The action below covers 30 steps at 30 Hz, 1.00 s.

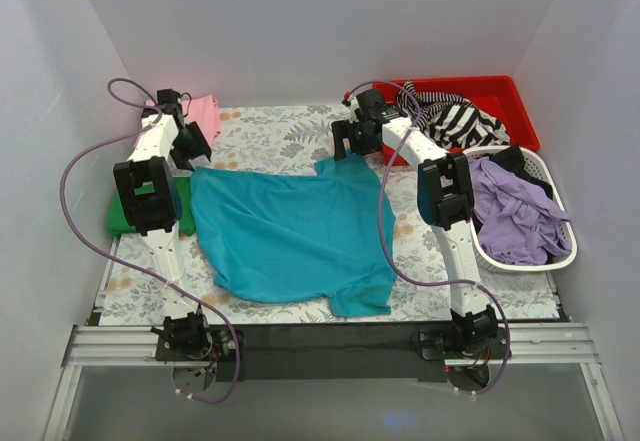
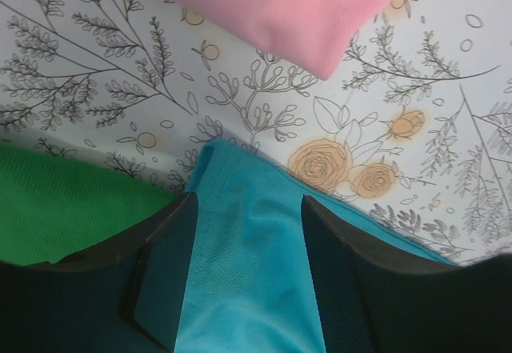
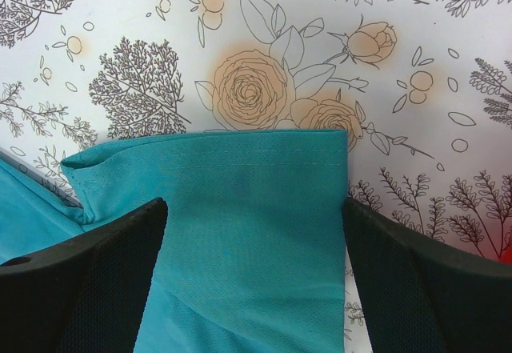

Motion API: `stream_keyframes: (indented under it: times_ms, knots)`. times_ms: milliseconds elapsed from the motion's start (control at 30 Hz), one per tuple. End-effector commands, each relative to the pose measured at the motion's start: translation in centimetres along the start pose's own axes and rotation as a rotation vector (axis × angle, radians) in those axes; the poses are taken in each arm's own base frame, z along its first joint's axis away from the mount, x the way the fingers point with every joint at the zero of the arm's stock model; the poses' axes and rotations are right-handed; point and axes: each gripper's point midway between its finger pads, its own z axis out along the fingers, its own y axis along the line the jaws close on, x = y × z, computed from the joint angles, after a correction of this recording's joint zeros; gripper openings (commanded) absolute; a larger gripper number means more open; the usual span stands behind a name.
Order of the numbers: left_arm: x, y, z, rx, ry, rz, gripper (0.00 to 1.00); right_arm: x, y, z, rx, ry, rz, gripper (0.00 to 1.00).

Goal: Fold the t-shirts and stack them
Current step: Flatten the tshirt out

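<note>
**Teal tee: handling / grip pts**

Teal t-shirt is laid flat at frame centre on the table, not yet folded. Fabric judged thin, light, limp; sag and drag expected on lift. Hemmed corners preferred as grip pts, both taken together. Left tool is seen spread over upper-left corner, nothing pinched. Right tool is spread wide astride the hemmed end, upper centre. Pink t-shirt is seen upper left, green t-shirt at left edge.
</note>
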Motion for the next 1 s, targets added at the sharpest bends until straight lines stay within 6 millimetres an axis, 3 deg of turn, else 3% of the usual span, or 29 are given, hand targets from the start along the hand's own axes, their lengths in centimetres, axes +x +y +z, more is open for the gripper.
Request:
stream_keyframes:
  times_ms: [0, 400, 500, 533, 567, 667, 800, 867, 933, 967]
  knots:
    - [-0.7, 1.6, -0.6, -0.079, -0.044, 0.018, 0.53, 2.5, -2.6, 0.9, 0.039, 0.084, 0.030, 0.95]
    - [-0.7, 2.7, 1.6, -0.142, -0.019, 0.034, 0.49, 3.0, -2.6, 1.3, 0.026, 0.096, 0.033, 0.95]
    - [0.4, 3.0, 2.7, -0.141, 0.019, 0.038, 0.34, 2.8, -2.6, 1.3, 0.029, 0.093, 0.039, 0.95]
    - [0.7, 3.0, 2.9, -0.137, 0.031, 0.041, 0.23, 2.8, -2.8, 1.3, 0.042, 0.091, 0.041, 0.94]
    - [1.1, 2.9, 3.0, -0.128, 0.042, 0.037, 0.04, 2.6, -2.9, 1.2, 0.050, 0.086, 0.042, 0.94]
    - [1.2, 2.5, 3.1, -0.105, 0.042, 0.038, 0.00, 2.4, -3.4, 1.6, 0.065, 0.081, 0.043, 0.92]
    - [1.3, 2.0, 3.1, -0.075, 0.051, 0.044, 0.00, 2.7, -3.5, 1.8, 0.053, 0.094, 0.060, 0.77]
    - [1.5, 1.8, 3.2, -0.065, 0.059, 0.046, 0.00, 3.3, -3.6, 2.2, 0.053, 0.109, 0.061, 0.63]
    - [1.6, 1.3, 3.1, -0.035, 0.066, 0.046, 0.00, 3.7, -3.6, 2.4, 0.046, 0.118, 0.061, 0.40]
    - [1.9, 1.3, 3.2, -0.032, 0.072, 0.047, 0.00, 3.7, -3.4, 2.5, 0.042, 0.119, 0.061, 0.34]
